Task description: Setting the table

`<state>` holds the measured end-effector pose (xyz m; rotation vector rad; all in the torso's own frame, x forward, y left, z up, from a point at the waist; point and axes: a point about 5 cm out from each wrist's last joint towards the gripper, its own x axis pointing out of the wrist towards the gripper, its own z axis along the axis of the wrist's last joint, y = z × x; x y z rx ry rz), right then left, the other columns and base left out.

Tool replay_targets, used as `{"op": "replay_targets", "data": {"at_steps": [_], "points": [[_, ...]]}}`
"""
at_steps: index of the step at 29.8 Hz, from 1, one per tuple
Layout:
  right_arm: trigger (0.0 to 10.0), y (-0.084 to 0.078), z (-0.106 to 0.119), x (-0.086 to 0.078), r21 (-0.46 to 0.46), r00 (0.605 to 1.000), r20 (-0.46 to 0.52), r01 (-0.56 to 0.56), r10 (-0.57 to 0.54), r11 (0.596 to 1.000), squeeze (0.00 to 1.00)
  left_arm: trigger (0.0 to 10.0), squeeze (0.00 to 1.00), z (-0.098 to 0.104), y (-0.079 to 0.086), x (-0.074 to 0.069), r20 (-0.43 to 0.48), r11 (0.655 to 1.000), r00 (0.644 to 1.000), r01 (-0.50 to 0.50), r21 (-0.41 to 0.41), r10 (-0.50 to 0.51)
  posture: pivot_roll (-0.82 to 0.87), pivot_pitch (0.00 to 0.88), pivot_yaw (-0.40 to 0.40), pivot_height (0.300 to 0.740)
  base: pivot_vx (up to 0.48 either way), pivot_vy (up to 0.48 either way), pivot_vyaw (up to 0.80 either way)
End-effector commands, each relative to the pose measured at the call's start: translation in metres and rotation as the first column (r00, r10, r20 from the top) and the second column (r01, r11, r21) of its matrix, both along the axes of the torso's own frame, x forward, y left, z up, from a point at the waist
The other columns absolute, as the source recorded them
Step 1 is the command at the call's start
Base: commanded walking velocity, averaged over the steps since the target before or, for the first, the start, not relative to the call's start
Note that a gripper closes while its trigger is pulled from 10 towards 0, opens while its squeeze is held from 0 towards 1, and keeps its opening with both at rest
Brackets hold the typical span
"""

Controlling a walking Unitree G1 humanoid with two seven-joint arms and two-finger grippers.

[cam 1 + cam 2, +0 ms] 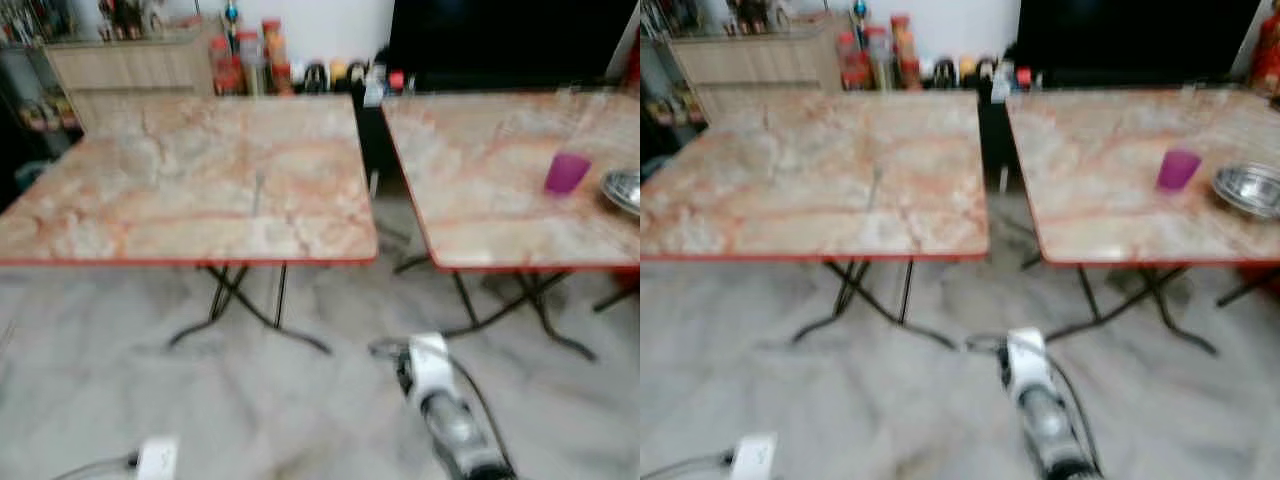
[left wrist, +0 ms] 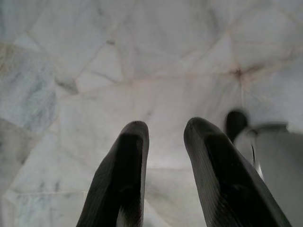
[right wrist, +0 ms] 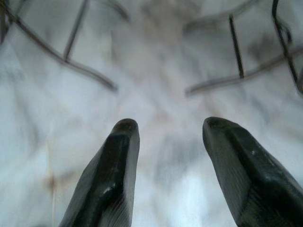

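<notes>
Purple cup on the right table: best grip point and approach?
Probably the purple cup side wall at mid-height, coming from the table's near edge. It stands upright, mouth up, with the metal bowl close on its right, so that side looks crowded.

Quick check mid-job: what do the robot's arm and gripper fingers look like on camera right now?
The right arm is silver and white with a dark joint band and a thin dark cable looping beside it. The left gripper and right gripper each have two long black fingers, thick, rounded at the tips, slightly glossy, with a finely ribbed texture lower down.
</notes>
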<state>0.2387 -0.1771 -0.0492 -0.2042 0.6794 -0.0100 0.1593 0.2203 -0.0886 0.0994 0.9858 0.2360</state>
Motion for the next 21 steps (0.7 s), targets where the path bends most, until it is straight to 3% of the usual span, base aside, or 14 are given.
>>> {"op": "replay_targets", "data": {"at_steps": [1,8,14,21], "points": [[10.0,0.01,-0.006,-0.006,0.012,0.998,-0.052,-0.02,0.021,1.0,0.0,10.0,0.0,0.002,0.009,0.0,0.003,1.0,1.0,-0.012,0.017,0.012,0.02,0.0,0.012,0.74,0.0,0.48,0.0],[10.0,0.004,-0.022,-0.03,0.027,0.986,-0.163,0.048,-0.043,0.998,0.0,10.0,0.0,0.003,0.01,0.001,0.007,1.0,1.0,-0.01,0.022,0.009,0.03,0.0,0.013,0.74,0.0,0.48,0.0],[10.0,0.002,-0.025,-0.036,0.027,0.981,-0.186,0.063,-0.057,0.998,0.0,10.0,0.0,0.004,0.012,0.002,0.009,1.0,1.0,-0.007,0.027,0.007,0.03,0.0,0.014,0.74,0.0,0.474,0.0],[10.0,0.002,-0.028,-0.04,0.026,0.977,-0.205,0.066,-0.06,0.997,0.0,10.0,0.0,0.005,0.01,0.006,0.035,1.0,0.999,0.019,0.015,-0.02,0.03,0.0,0.019,0.74,0.0,0.04,0.0]]}}
